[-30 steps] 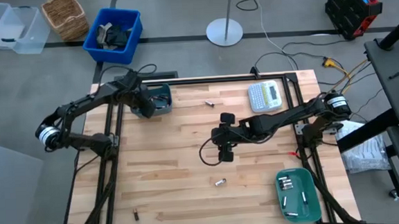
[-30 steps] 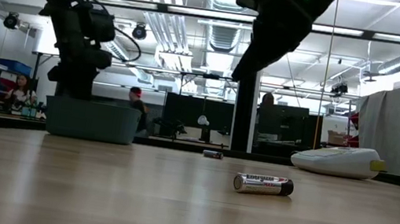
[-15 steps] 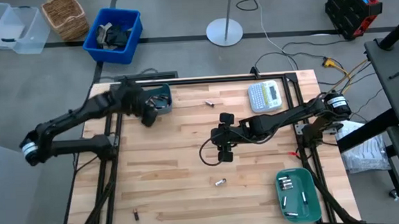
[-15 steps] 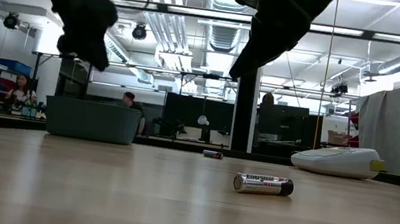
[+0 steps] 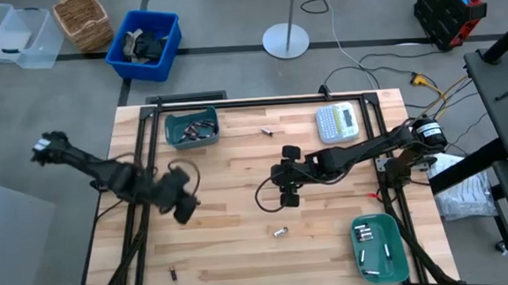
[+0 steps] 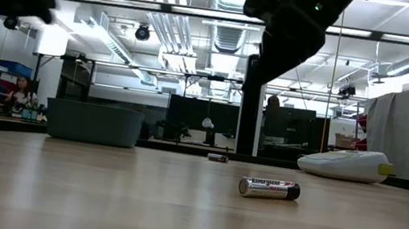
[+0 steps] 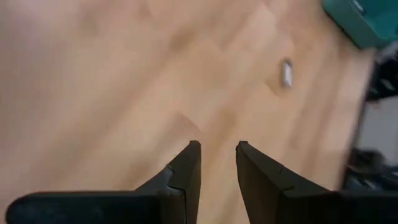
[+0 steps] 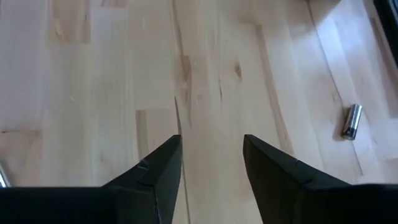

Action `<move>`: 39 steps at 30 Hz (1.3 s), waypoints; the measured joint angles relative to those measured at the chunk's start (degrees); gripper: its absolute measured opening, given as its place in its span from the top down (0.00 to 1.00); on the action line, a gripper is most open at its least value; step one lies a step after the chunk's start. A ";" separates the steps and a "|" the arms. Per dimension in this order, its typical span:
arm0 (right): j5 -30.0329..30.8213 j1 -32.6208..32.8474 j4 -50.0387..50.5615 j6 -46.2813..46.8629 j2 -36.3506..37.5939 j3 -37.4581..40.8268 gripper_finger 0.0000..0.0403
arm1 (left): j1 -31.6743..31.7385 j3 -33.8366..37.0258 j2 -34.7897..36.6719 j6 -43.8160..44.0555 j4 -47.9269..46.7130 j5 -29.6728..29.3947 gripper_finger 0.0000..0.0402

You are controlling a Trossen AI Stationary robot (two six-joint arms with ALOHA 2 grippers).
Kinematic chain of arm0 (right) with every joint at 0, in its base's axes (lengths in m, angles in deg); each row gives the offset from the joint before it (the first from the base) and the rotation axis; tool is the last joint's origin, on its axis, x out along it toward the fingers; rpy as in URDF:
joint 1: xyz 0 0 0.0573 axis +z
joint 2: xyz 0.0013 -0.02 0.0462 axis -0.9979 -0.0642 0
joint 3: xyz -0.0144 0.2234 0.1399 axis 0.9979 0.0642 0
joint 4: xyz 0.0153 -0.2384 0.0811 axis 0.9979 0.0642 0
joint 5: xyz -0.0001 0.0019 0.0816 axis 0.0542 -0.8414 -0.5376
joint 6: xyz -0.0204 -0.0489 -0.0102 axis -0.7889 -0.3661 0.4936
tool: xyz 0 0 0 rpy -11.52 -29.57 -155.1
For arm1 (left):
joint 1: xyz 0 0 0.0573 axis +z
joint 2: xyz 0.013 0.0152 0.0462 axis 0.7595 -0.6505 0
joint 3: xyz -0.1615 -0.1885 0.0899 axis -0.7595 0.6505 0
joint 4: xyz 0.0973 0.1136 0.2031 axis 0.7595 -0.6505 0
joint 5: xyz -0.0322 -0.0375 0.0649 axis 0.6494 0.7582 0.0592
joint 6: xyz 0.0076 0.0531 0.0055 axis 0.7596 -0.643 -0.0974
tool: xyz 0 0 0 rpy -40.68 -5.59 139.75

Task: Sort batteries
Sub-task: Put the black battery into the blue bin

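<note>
A silvery battery (image 5: 280,232) lies on its side on the wood near the table's middle front, also seen in the low view (image 6: 269,189) and in both wrist views (image 7: 286,73) (image 8: 352,121). A small cell (image 5: 267,132) lies near the far edge, and a dark one (image 5: 173,273) at the near left. My left gripper (image 5: 185,209) hovers open and empty over the left-middle of the table (image 7: 217,149). My right gripper (image 5: 285,190) hangs open and empty above the table's middle (image 8: 211,146), a little beyond the silvery battery.
A teal bin (image 5: 191,129) with dark batteries stands at the far left. A teal tray (image 5: 380,245) with silvery batteries sits at the near right. A grey-white label maker (image 5: 337,122) lies at the far right. Bare wood stretches between the two grippers.
My left gripper has swung away from above the teal bin toward the table's near edge, rising and turning as it went. It now hangs over the left-middle of the table. The batteries lie where they were.
</note>
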 joint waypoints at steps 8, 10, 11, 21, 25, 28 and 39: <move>-0.17 0.02 -0.10 0.84 0.00 0.96 0.55 | -18.15 0.00 -7.07 32.71 -4.13 13.51 0.80; -0.18 0.02 -0.11 0.91 0.00 0.96 0.55 | -21.66 0.00 -9.59 39.97 -4.16 18.67 0.80; -0.18 0.02 -0.11 0.96 0.00 0.96 0.54 | -23.34 0.00 -10.86 42.59 -4.13 20.19 0.80; -0.18 0.02 -0.29 1.08 0.00 0.96 0.56 | -31.26 0.02 -20.70 69.72 1.80 25.50 0.79; -0.20 0.02 -0.27 0.93 0.00 0.96 0.55 | -32.40 -2.35 -25.42 72.45 3.47 25.22 0.77; -0.22 0.02 -0.25 0.14 0.00 0.96 0.54 | -32.40 -5.74 -29.45 72.57 1.41 24.88 0.73; -0.30 0.02 -0.08 -3.19 0.00 -0.92 0.53 | -33.79 -20.31 -42.84 72.57 -13.38 24.09 0.57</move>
